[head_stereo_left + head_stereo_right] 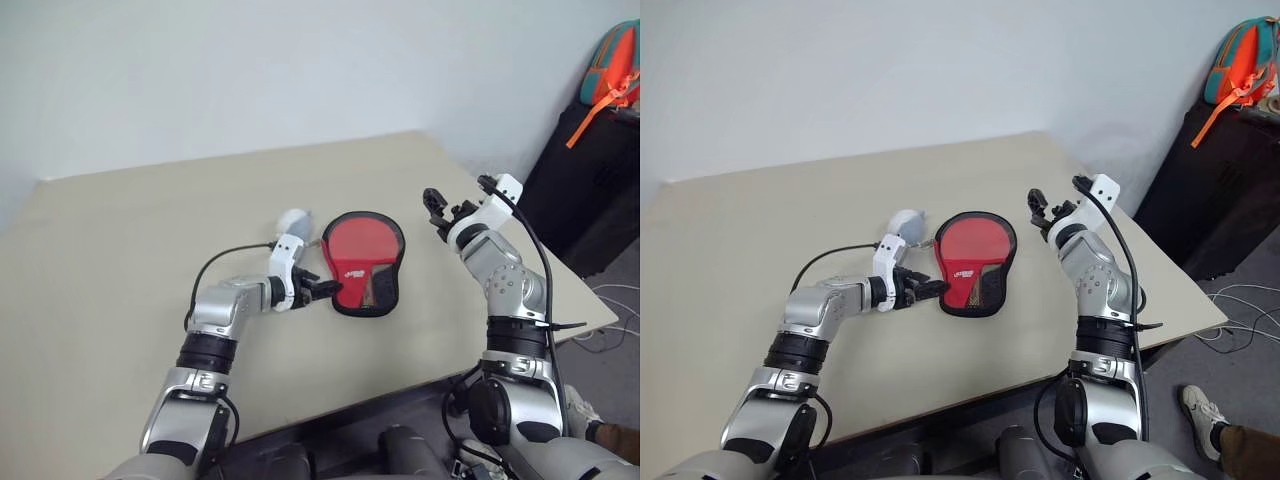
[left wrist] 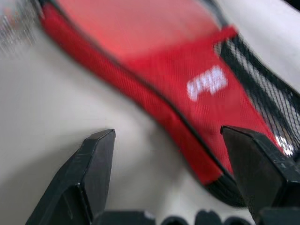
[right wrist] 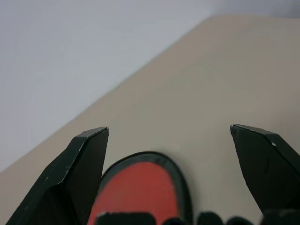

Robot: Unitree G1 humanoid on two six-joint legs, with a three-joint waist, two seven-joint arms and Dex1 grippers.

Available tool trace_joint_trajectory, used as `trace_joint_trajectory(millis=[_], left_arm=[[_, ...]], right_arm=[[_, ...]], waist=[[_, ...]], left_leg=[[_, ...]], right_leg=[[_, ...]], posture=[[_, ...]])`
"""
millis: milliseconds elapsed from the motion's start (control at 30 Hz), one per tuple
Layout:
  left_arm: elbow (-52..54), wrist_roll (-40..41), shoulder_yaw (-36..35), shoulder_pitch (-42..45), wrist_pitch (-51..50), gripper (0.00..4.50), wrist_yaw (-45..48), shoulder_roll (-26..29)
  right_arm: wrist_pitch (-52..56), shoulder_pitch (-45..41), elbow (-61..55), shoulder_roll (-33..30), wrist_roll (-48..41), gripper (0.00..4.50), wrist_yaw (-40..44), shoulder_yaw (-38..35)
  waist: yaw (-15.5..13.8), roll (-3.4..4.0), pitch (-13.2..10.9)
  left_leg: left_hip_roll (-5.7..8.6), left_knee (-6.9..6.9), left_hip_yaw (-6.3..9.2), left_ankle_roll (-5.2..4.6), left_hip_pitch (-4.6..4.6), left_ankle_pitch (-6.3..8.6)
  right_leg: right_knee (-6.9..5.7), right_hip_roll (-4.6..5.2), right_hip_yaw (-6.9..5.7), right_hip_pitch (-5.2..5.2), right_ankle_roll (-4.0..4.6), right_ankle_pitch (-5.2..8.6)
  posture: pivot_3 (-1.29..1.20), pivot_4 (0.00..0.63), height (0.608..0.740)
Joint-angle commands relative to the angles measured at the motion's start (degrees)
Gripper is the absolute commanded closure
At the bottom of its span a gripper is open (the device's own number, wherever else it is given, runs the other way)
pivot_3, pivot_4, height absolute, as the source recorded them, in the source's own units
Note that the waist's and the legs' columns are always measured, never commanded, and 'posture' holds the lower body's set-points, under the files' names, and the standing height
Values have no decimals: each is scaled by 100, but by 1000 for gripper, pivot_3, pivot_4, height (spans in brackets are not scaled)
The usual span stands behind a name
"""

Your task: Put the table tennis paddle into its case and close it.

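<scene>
Case lies flat near the middle of the beige table, and I read its long axis running from the far side toward me: round end away, narrow handle end near, tilted a touch to my right. Through its window I see the red face of the table tennis paddle already inside, with a bit of the handle showing at the near end under the black mesh. My left gripper sits low at the case's near left edge, fingers part open, empty; in the left wrist view the red rim passes between the two black fingertips, though I can't tell whether they touch it. My right gripper hovers above the table to the right of the case, well apart from it, jaws spread wide with nothing in them. A small grey-white lump rests just beyond the left wrist, beside the case's far left side. Plenty of bare tabletop on the left and far side; the right edge of the table runs closer, just past my right arm
</scene>
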State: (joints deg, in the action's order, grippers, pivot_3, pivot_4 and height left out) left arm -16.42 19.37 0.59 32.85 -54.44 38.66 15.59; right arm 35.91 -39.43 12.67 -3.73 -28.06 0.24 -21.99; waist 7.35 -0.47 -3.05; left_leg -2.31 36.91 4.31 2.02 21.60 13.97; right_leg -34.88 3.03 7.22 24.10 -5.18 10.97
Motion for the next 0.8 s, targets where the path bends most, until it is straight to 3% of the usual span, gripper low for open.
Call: trace_joint_trajectory(millis=[33, 400, 500, 733, 800], left_arm=[[196, 393, -149, 182, -621, 686, -113, -247], [460, 850, -243, 116, -1522, 686, -315, -701], [371, 854, -437, 98, -1554, 1259, -490, -752], [248, 1059, -811, 118, -1879, 3689, -753, -833], [195, 1287, -1197, 155, -2165, 4297, -853, -937]], right_arm=[[-141, -219, -86, -24, -61, 20, -32, 17], [-108, -88, -159, -33, -75, 20, -163, -36], [-127, -68, -114, -61, -50, 0, -222, -70], [-146, -32, -120, -58, 12, 0, -312, -33], [-174, -16, -128, -60, 43, 0, -340, -15]], waist=[[-2, 2, 1], [-2, 5, 2], [-2, 6, 2], [-2, 6, 2], [-2, 6, 2]], left_leg=[[0, 0, 1, 0, -1, 0], [1, 0, 5, 0, -1, 0], [1, 0, 6, 0, -3, 0], [1, 1, 8, 0, -2, 0], [1, 1, 8, 0, -1, 0]], right_leg=[[0, -1, 0, -2, 0, 0], [5, -2, 0, -8, 0, 0], [5, -2, -1, -9, 1, 1], [5, -4, 0, -9, 1, 1], [7, -4, 0, -9, 1, 1]], posture=[[0, 0, 740], [0, 0, 740], [0, 0, 740], [0, 0, 740], [0, 0, 740]])
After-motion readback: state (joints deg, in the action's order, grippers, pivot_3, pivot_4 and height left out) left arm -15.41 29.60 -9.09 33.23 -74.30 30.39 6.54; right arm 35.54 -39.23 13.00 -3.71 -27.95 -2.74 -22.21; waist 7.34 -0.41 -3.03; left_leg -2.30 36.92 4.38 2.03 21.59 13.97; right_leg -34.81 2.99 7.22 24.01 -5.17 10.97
